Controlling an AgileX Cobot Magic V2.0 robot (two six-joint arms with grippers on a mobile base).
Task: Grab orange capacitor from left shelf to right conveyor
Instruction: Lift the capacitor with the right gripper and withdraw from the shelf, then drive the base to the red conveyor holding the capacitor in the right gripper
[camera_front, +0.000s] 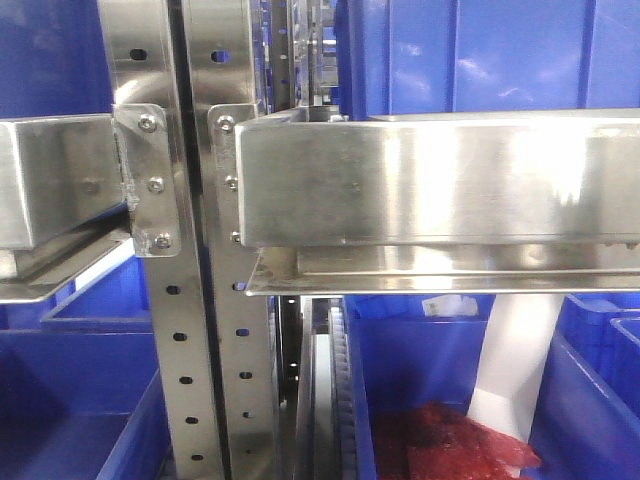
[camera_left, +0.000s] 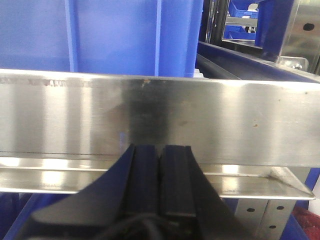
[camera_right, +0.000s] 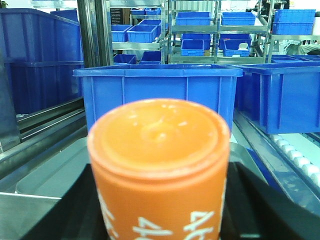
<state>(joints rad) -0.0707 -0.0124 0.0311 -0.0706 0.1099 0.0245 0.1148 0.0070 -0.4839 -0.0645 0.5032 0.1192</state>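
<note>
You only get the capacitor (camera_right: 159, 150) on the right wrist cam: right pincer (camera_right: 161, 220) grasping it, upright, blue bin (camera_right: 155, 92) behind. Left pincer (camera_left: 160, 167) clenched, facing the shelf (camera_left: 150, 115). Front cam: just shelf and bins.

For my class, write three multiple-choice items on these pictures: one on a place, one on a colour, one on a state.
1. Right wrist view: what stands behind the orange capacitor? A a red box; B a blue bin; C a green crate.
2. What colour is the capacitor's print? A black; B green; C white.
3. How do the left gripper's jaws stand? A shut together; B wide open; C clamped on a bottle.
Answers: B, its blue wall rises beyond the orange top; C, white digits mark the orange side; A, the black jaws meet with nothing between.
</note>
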